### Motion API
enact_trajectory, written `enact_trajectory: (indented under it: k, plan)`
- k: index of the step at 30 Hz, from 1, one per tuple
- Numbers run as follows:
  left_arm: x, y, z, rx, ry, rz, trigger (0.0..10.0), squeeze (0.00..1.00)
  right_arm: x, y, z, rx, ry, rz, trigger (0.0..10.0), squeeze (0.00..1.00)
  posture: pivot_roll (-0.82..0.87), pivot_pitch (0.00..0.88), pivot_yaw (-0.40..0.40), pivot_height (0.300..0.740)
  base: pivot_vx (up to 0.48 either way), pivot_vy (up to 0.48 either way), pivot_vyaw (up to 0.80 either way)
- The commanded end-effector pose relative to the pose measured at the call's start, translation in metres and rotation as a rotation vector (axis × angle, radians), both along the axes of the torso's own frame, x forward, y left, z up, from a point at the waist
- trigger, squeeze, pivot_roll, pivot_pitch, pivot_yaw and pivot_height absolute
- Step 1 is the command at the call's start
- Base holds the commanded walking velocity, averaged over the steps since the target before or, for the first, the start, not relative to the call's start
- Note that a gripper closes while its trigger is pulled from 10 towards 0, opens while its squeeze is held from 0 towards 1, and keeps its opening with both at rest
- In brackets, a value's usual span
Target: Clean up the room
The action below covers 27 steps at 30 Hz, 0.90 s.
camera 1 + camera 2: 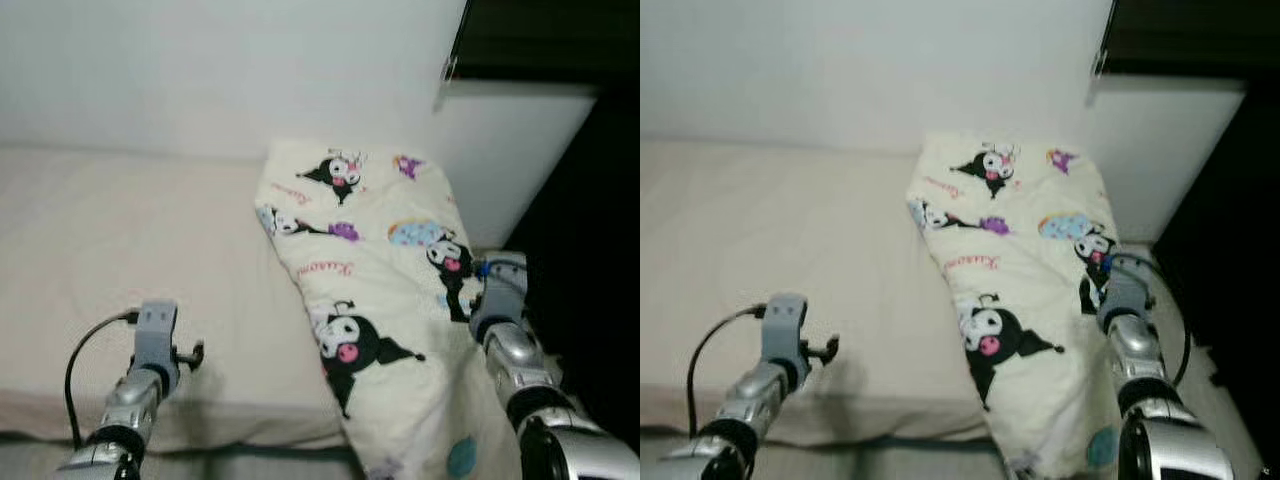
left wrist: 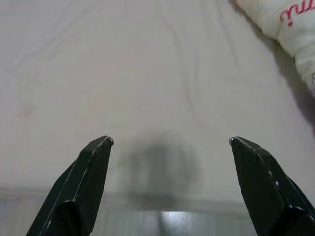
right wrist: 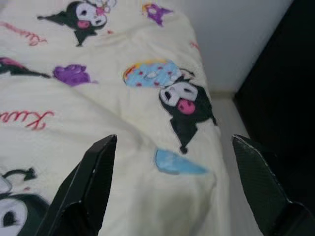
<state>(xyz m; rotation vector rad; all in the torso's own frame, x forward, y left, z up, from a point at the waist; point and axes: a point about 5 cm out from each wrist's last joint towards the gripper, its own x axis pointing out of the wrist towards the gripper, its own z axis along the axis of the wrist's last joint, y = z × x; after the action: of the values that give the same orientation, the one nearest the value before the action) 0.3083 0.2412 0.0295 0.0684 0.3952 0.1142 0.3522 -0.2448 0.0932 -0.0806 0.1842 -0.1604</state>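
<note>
Blanket (image 1: 375, 290), cream with cartoon print, lies along the bed's (image 1: 120, 240) right edge, long axis running from the wall to the front edge, near end overhanging. Right pincer (image 3: 170, 147) hovers released above it. Left pincer (image 2: 170, 142) is released over bare sheet.

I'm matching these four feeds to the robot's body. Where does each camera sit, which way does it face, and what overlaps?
Left eye: on the head, looking forward and down at the bed and printed blanket; both arms show.
Right eye: beside it, same scene.
Left wrist: looks along the open left gripper at the bed sheet, blanket edge at one corner.
Right wrist: looks along the open right gripper at the blanket.
Shared: the blanket shows in all four views.
</note>
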Motion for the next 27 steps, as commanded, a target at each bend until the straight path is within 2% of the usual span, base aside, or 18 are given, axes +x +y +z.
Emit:
enact_trajectory:
  k: [1,7,13,17,26,27]
  plan:
    - [-0.003,0.002,-0.003,-0.008,0.005,0.015,10.0,0.00,-0.005,-0.005,-0.006,0.014,0.017,-0.021,10.0,0.00,-0.13,0.060,-0.037,0.740,0.000,0.000,0.00]
    - [-0.001,0.003,0.000,-0.009,-0.013,0.018,10.0,0.00,-0.003,-0.002,-0.004,0.027,0.008,0.003,10.0,0.00,-0.13,0.060,-0.038,0.740,0.000,0.000,0.00]
    - [-0.001,0.003,0.001,-0.012,-0.030,0.022,10.0,0.00,-0.002,0.009,-0.008,0.105,0.014,0.045,10.0,0.00,-0.13,0.063,-0.039,0.740,0.000,0.000,0.00]
    - [-0.002,0.005,0.002,-0.010,-0.042,0.025,10.0,0.00,-0.001,0.016,-0.012,0.144,0.042,0.072,10.0,0.00,-0.13,0.064,-0.038,0.720,0.000,0.000,0.00]
    - [-0.002,0.009,0.004,-0.003,-0.056,0.022,10.0,0.00,-0.003,0.007,-0.012,0.141,0.053,0.021,10.0,0.00,-0.13,0.065,-0.042,0.700,0.000,0.000,0.00]
    - [0.000,0.012,0.009,0.015,-0.073,0.017,10.0,0.00,-0.007,-0.004,-0.015,0.204,0.053,-0.035,10.0,0.00,-0.13,0.062,-0.044,0.690,0.000,0.000,0.00]
